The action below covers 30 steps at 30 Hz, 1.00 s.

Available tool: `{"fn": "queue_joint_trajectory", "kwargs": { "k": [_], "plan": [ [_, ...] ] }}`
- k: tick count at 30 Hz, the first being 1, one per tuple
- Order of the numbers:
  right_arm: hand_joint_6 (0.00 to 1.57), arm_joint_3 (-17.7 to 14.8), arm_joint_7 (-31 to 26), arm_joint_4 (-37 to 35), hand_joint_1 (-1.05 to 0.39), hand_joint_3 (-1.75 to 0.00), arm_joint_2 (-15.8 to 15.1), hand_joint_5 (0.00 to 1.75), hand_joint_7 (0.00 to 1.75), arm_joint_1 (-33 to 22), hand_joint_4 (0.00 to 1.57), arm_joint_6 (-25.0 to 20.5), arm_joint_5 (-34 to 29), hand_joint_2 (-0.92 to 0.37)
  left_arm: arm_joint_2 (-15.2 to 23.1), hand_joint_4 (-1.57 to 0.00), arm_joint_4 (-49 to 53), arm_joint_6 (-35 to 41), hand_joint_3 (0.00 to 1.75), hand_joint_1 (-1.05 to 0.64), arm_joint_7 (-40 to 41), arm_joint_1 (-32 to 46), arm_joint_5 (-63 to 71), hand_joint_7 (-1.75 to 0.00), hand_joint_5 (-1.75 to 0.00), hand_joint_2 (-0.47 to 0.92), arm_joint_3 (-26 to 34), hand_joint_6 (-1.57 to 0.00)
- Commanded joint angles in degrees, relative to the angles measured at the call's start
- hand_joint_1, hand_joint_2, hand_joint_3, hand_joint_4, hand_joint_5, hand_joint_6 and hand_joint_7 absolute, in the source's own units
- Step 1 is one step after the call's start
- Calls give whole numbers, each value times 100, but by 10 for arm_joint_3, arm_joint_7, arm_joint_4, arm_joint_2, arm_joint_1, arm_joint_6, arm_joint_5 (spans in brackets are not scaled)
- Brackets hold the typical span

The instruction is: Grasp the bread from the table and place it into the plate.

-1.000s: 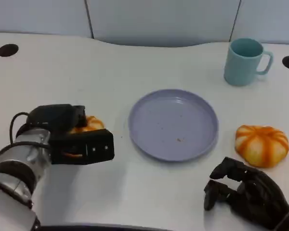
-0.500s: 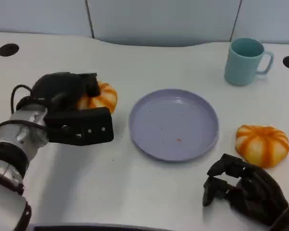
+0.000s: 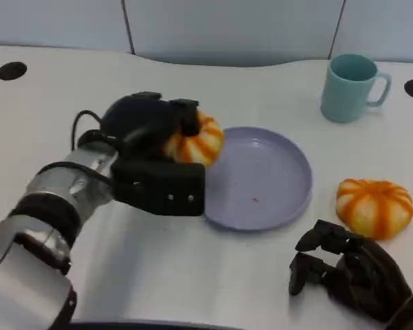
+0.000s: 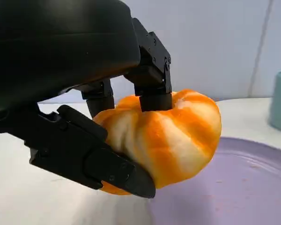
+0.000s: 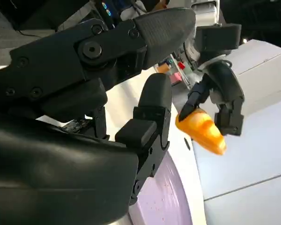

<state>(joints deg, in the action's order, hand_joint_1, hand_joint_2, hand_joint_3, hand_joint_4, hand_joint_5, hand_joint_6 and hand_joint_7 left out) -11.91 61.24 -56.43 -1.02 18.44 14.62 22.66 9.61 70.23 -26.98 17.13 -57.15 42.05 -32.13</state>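
So the left hand has its fingers clamped around the pumpkin-shaped bread, held up over the near-left rim of the purple plate. Right hand sits low by the table edge, fingers curled in, holding nothing. Two breads total: the other bread lies right of the plate. One teal mug. Both buns are orange with pale stripes.

Right hand: black fingers curled inward, nothing between them. Beyond the fingertips, the black left hand pinches an orange striped bread roll. Round lilac plate lies just under the fingers.
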Motion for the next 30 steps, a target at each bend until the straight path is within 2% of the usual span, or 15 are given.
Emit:
{"fn": "queue_joint_trajectory", "kwargs": {
  "k": [1,10,13,16,17,22,24,30],
  "plan": [
    [68,2,-2,-18,-46,-4,-1,145,96,-20,61,-14,-8,-92,-13,-91,-7,-12,67,-17,18,-35,13,-175,-175,63,-13,-66],
    [71,5,-4,-18,-45,-3,0,143,93,-16,61,-31,-8,-92,-48,-96,10,-9,77,-20,1,-58,17,-175,-175,48,-24,-72],
    [70,3,1,-28,-45,-3,3,144,91,-14,61,-19,-8,-92,-56,-98,18,-8,89,-19,1,-60,15,-175,-175,43,-22,-73],
    [69,0,7,-39,-45,-3,7,144,91,-13,62,3,-7,-92,-61,-100,24,-10,96,-18,1,-62,18,-175,-175,41,-25,-74],
    [69,0,7,-36,-45,-4,7,144,91,-13,62,-2,-6,-92,-63,-100,26,-10,97,-21,2,-61,22,-175,-175,40,-28,-73],
    [69,3,5,-21,-42,-4,7,145,92,-15,62,-30,-3,-92,-73,-101,33,-2,97,-27,5,-58,26,-175,-175,40,-35,-68],
    [70,2,4,-18,-41,-4,7,146,92,-15,62,-35,-3,-92,-75,-100,34,1,95,-29,3,-57,25,-168,-175,42,-34,-66],
    [68,2,8,-36,-45,-4,6,145,91,-12,61,-2,-11,-92,-81,-101,39,16,77,-39,6,-60,49,-174,-175,49,-60,-68]
  ]
}}
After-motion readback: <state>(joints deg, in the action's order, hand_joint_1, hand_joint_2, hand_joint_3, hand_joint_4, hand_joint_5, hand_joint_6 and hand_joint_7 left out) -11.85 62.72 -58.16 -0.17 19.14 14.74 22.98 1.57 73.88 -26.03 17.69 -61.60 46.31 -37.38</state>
